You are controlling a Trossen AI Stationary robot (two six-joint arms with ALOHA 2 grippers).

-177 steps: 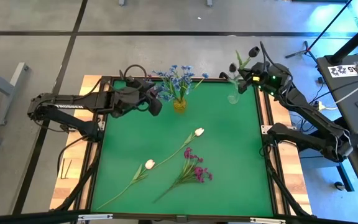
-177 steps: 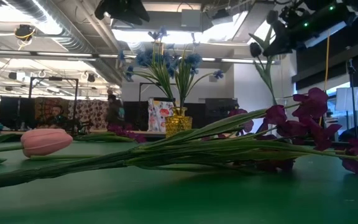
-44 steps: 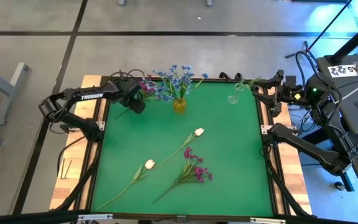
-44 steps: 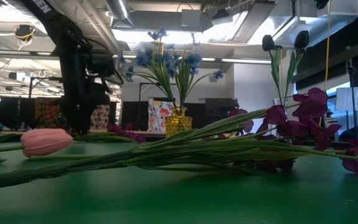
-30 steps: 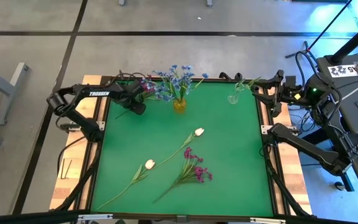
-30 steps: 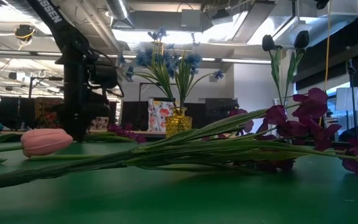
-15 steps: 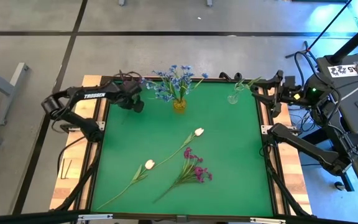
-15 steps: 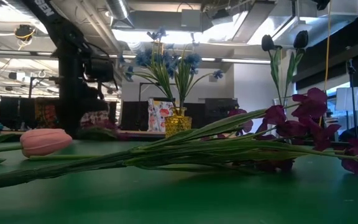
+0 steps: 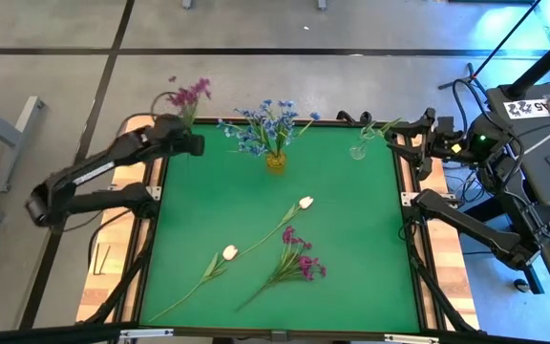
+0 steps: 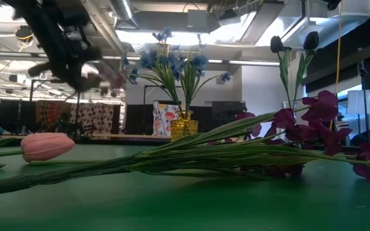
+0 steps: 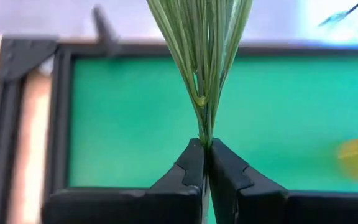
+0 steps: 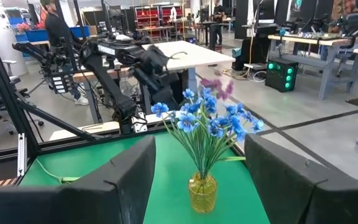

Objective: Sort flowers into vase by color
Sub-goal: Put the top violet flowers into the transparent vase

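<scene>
Pinched tight on a magenta-purple flower sprig's green stem [image 11: 206,74], the left gripper [image 9: 191,143] sits at the green table's [image 9: 351,239] far-left corner, blossoms [image 9: 190,93] lifted beyond the frame. Just beside it, blue flowers [image 9: 267,122] fill a small yellow glass vase [image 9: 275,161]. Two white tulips [image 9: 305,203] and another magenta cluster [image 9: 302,260] lie mid-table. Spread wide and empty, the right gripper [image 12: 201,177] waits near a clear glass vase [image 9: 358,150].

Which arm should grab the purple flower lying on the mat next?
Probably right: its gripper is open at the mat's far right edge, while the left gripper already clamps a purple stem.
</scene>
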